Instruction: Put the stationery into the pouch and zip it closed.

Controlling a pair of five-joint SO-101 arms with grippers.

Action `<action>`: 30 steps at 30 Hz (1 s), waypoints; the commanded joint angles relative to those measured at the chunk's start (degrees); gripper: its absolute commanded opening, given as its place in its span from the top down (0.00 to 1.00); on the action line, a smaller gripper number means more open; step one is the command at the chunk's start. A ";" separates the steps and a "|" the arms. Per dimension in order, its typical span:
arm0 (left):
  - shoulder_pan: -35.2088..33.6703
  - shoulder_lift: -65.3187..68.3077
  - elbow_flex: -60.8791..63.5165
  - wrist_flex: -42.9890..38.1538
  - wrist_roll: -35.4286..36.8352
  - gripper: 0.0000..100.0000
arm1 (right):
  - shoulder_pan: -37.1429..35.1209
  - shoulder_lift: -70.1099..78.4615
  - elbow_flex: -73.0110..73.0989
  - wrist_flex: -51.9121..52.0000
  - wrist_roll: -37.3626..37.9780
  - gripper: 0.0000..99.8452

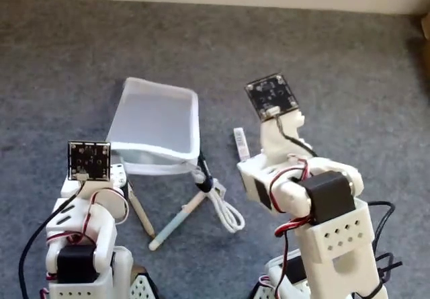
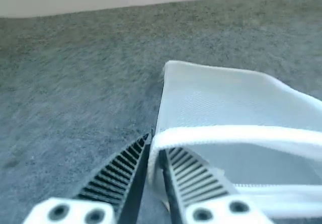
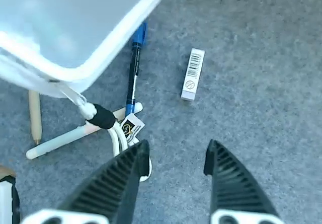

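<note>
While pouch (image 1: 158, 121) is held above grey carpet (image 1: 67, 57), mouth open toward arms, left gripper (image 2: 151, 146) pinches its rim at near-left corner. Before mouth: beige pencil (image 1: 141, 215), pale pen (image 1: 176, 224), blue pen (image 3: 133, 68) partly under pouch, white cord (image 1: 225, 208). Small white box (image 1: 240, 143) lies just right of pouch. Right gripper (image 3: 176, 151) hangs above carpet, jaws apart, holding nothing.

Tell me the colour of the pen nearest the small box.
Blue and black pen; right wrist view.
</note>
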 commanded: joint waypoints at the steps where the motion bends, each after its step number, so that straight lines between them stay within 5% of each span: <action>1: -1.01 0.57 -6.11 2.73 0.09 0.99 | 2.15 -0.48 -3.30 -2.42 -0.18 0.83; 12: -1.01 0.66 -14.81 11.87 0.35 0.99 | 4.00 0.13 -1.10 -8.31 -0.18 0.83; 21: -1.01 1.54 -15.96 12.13 0.35 0.99 | 4.00 0.13 12.88 -24.84 -0.18 0.83; 30: -0.75 24.92 -28.44 12.84 0.79 0.99 | 3.65 0.22 18.33 -29.85 -0.26 0.83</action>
